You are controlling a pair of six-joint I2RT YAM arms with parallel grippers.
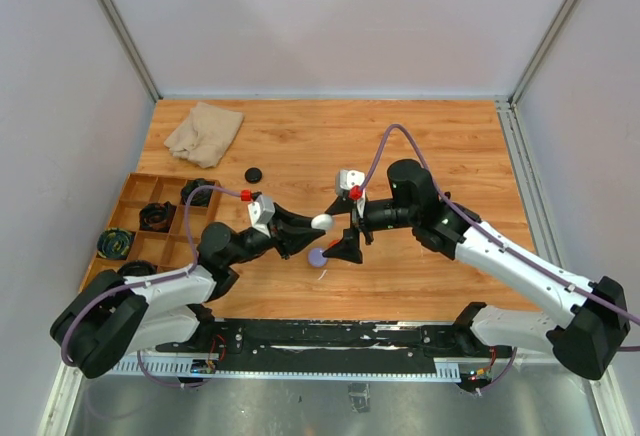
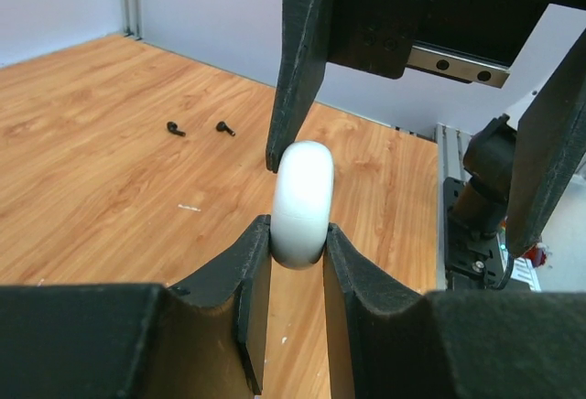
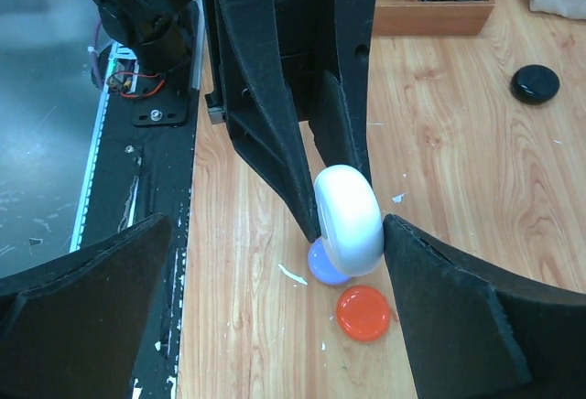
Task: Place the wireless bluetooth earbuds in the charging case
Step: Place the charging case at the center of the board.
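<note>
The left pincer is clenched on a round white case, gripping it edge-on by its two flat faces and holding it up off the wooden surface. The right pincer is spread wide and straddles the same case, one finger just at its rim. It grips nothing.

Two black earbuds lie side by side on bare wood, well apart from the case and from both arms. A lilac puck and a red puck lie on the surface below the raised case.

This looks like the preparing step: one arm steadies the case so the other can work on it, probably to open the lid. No seam or hinge can be made out. Next the right fingers would need to close on the rim without knocking the case askew in its narrow hold, before any earbud is fetched.
</note>
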